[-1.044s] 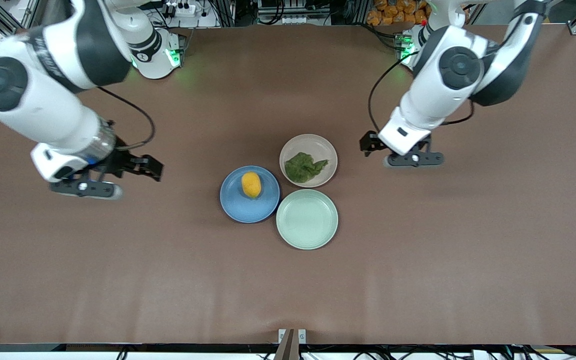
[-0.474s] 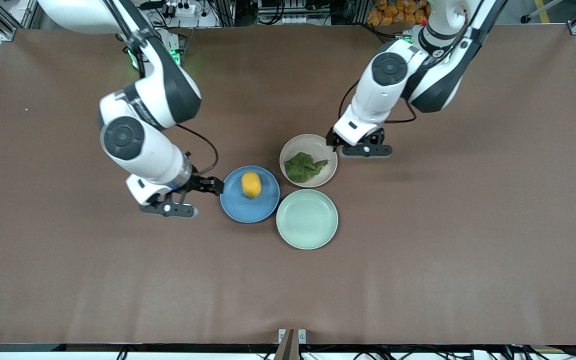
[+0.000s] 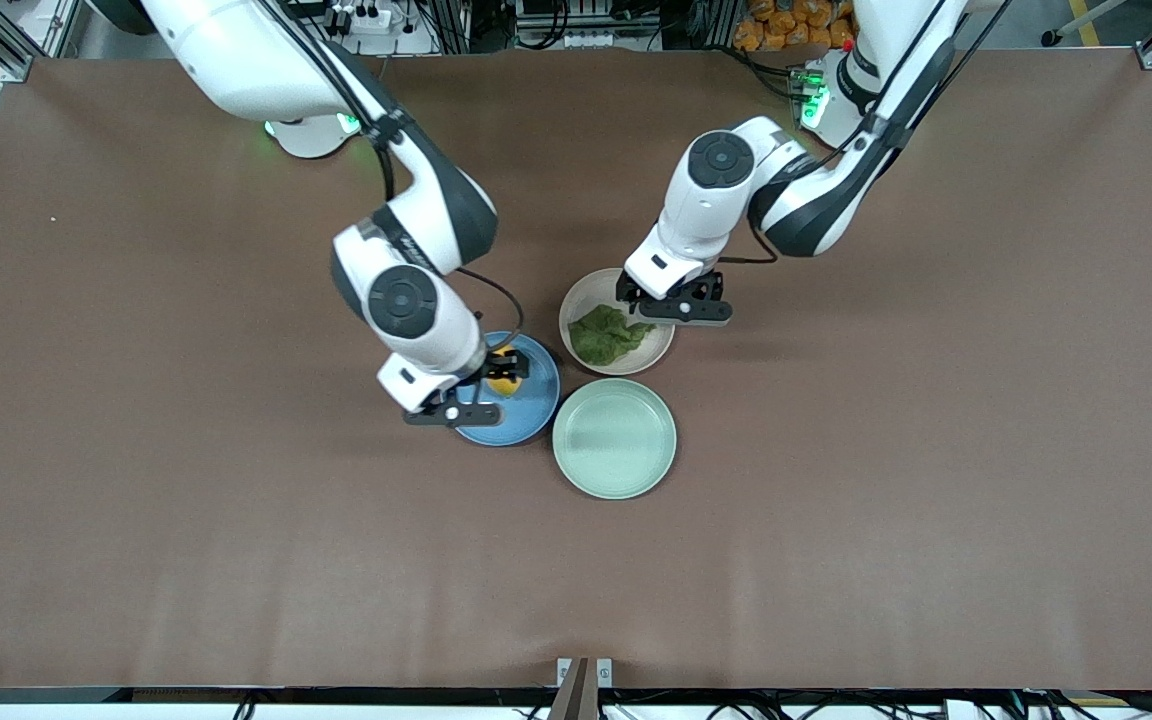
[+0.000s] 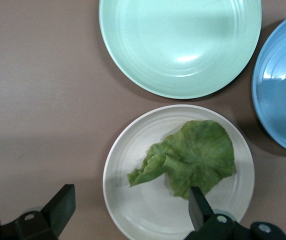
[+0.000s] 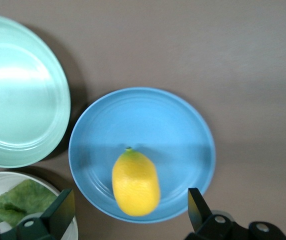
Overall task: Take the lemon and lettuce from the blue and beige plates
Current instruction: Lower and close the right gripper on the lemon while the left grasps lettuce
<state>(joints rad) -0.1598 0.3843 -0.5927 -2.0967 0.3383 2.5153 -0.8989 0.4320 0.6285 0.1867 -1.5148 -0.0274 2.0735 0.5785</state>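
Note:
A yellow lemon [image 3: 506,386] lies on the blue plate [image 3: 534,408]. A green lettuce leaf [image 3: 602,336] lies on the beige plate [image 3: 588,292]. My right gripper [image 3: 496,372] hangs open over the lemon and partly hides it. In the right wrist view the lemon [image 5: 135,182] sits between the open fingers of that gripper [image 5: 129,210], untouched. My left gripper [image 3: 666,296] hangs open over the beige plate's edge toward the left arm's end. In the left wrist view that gripper [image 4: 130,210] is empty, with one fingertip [image 4: 198,207] over the lettuce [image 4: 193,157].
An empty pale green plate [image 3: 614,438] lies nearer to the front camera, touching the blue and beige plates. It also shows in the left wrist view [image 4: 180,45] and in the right wrist view [image 5: 18,90]. Brown table [image 3: 886,500] surrounds the plates.
Both arms have swung in from the table's ends toward the plates. The right gripper now hangs over the lemon and the left gripper over the beige plate. Both stay open.

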